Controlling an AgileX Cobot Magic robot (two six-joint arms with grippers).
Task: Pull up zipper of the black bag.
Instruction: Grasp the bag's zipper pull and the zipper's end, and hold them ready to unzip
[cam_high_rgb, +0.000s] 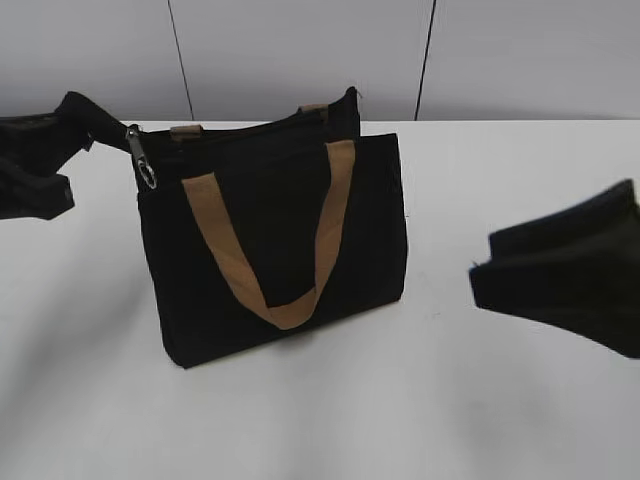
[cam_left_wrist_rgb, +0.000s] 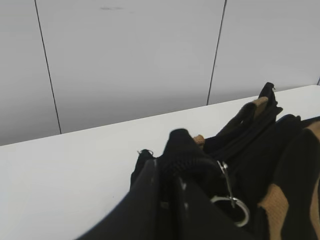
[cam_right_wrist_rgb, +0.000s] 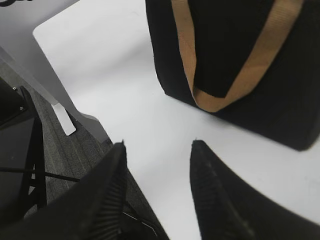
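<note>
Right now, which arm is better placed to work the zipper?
Left. The left gripper is at the black bag's top corner beside the zipper; the right gripper hangs open, apart from the bag.

A robotics lab or test bench, by every visible sign: a plain white table (cam_high_rgb: 500, 420) stands against pale grey wall panels (cam_left_wrist_rgb: 130, 60) split by thin dark vertical seams. Past the table edge below the right gripper (cam_right_wrist_rgb: 157, 150), grey carpet flooring (cam_right_wrist_rgb: 60, 155) and a black metal stand (cam_right_wrist_rgb: 20, 145) appear, beside the table's light-coloured leg (cam_right_wrist_rgb: 62, 117). No household or shop furnishings are visible; the sole prop is a black bag (cam_high_rgb: 280, 250) standing on the tabletop just beyond the gripper.
</note>
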